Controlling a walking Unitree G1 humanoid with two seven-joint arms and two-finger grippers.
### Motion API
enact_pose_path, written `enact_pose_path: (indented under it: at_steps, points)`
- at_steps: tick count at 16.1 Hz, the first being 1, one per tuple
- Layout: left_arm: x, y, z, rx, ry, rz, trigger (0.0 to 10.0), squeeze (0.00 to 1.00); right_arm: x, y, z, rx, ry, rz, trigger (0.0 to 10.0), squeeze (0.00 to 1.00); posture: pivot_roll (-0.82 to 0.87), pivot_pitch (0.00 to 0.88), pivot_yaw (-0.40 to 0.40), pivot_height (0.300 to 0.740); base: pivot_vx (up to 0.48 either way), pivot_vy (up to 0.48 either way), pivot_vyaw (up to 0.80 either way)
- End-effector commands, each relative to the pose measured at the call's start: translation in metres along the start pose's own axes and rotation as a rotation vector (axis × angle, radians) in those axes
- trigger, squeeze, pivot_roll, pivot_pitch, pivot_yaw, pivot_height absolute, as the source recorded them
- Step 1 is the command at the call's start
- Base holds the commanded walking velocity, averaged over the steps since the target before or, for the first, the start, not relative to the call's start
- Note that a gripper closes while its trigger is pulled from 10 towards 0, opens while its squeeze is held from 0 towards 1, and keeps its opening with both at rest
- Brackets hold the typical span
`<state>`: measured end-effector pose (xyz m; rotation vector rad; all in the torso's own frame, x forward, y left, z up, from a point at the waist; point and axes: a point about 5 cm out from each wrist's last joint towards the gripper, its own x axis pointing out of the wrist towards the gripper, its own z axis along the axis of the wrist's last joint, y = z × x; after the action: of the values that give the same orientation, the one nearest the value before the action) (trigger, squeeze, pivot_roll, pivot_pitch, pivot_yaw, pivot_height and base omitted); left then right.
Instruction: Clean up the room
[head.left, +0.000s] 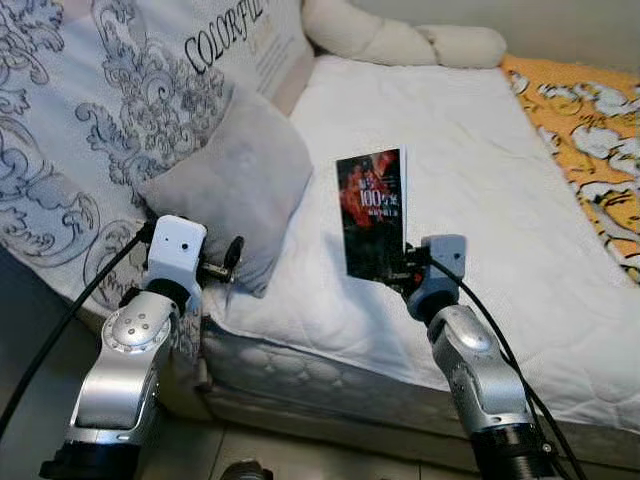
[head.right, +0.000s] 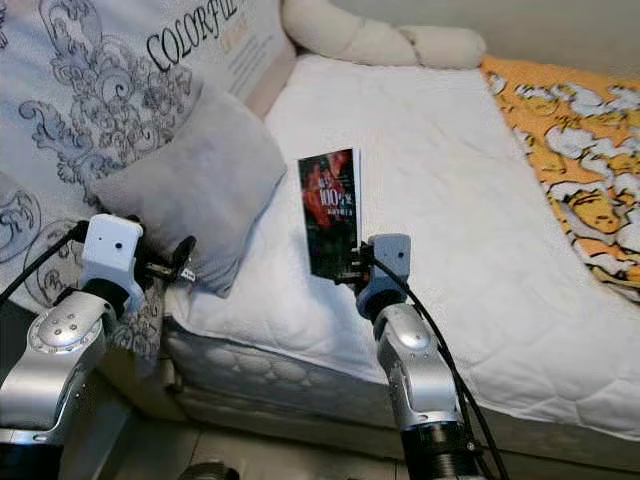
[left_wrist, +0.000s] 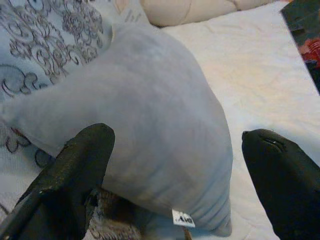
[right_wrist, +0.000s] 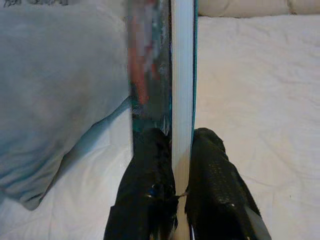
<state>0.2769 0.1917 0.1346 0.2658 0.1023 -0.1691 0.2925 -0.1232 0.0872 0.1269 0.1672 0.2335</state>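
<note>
The book (head.left: 372, 212) stands upright in the air, just above the white bed (head.left: 470, 150), not far in from its front edge. The right hand (right_wrist: 172, 187) pinches it tight at the bottom, one black finger on each side of the pages. So the step in hand looks like picking the book up off the bed. Next, I think, it must be carried away to where books belong, and no such spot shows here.

The left hand (left_wrist: 175, 175) is open wide and holds nothing. It points at the grey pillow (head.left: 235, 180) near the bed's left front corner. That pillow leans on a big patterned cushion (head.left: 110, 100).

The middle of the bed is bare, so the book has room to move. An orange blanket (head.left: 585, 130) covers the right edge. A cream cushion (head.left: 400, 40) lies along the far edge. The robot should lift the book back over the front edge without bumping the pillow.
</note>
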Motion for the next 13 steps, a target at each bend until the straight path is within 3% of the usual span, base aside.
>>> enact_pose_path:
  at_steps: [1,3,13]
  points:
    - [0.0006,-0.0001,0.0029,0.005,-0.011,-0.005,10.0,0.0,0.0018,-0.0017,0.0127,-0.02,-0.041,-0.001,10.0,0.0,0.0,0.0,-0.027,0.74,0.296,0.0,0.79]
    - [0.0007,-0.0001,0.003,0.005,-0.011,-0.009,10.0,0.0,0.0021,-0.0029,0.0133,-0.027,-0.043,-0.013,10.0,0.0,0.0,0.0,-0.027,0.74,0.319,0.0,0.79]
    - [0.0011,-0.0014,0.0032,0.01,-0.013,-0.027,10.0,0.0,0.0034,-0.0059,0.0146,-0.013,-0.055,-0.051,10.0,0.0,0.0,0.0,-0.025,0.74,0.346,0.0,0.0]
